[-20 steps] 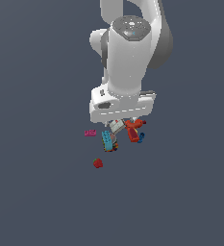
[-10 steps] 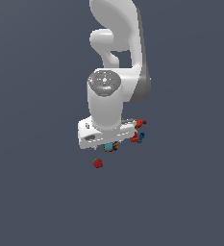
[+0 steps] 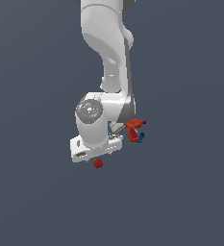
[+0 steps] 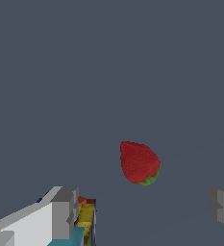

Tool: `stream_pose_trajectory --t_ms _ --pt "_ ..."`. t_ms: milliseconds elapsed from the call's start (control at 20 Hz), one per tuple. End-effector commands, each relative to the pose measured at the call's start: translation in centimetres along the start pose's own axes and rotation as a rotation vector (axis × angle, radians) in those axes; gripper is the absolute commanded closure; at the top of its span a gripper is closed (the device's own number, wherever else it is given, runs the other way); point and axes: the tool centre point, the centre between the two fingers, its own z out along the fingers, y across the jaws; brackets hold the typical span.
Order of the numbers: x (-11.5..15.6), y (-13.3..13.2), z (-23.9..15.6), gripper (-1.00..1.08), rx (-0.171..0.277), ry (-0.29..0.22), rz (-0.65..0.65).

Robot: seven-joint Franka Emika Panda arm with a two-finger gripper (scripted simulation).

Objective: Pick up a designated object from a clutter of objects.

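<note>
Strawberry (image 4: 139,163) lies apart from the clutter on bare floor, between my wide-spread fingers (image 4: 64,211) of the gripper (image 4: 144,209); likely light, stiff, rounded and slippery, so I would pinch across its widest middle

strawberry (image 4: 139,163) btwn claw (image 4: 144,211) fingers | jaws apart | no contact
</note>
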Motion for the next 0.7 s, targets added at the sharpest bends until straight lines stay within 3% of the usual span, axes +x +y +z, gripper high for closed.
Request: stream_pose_trajectory --t_ms 0,650 --pt "0.0 0.6 1.1 -0.92 -0.001 0.004 -0.009" --pt "-0.1 1.1 3.2 -0.92 -0.002 0.005 -0.014"
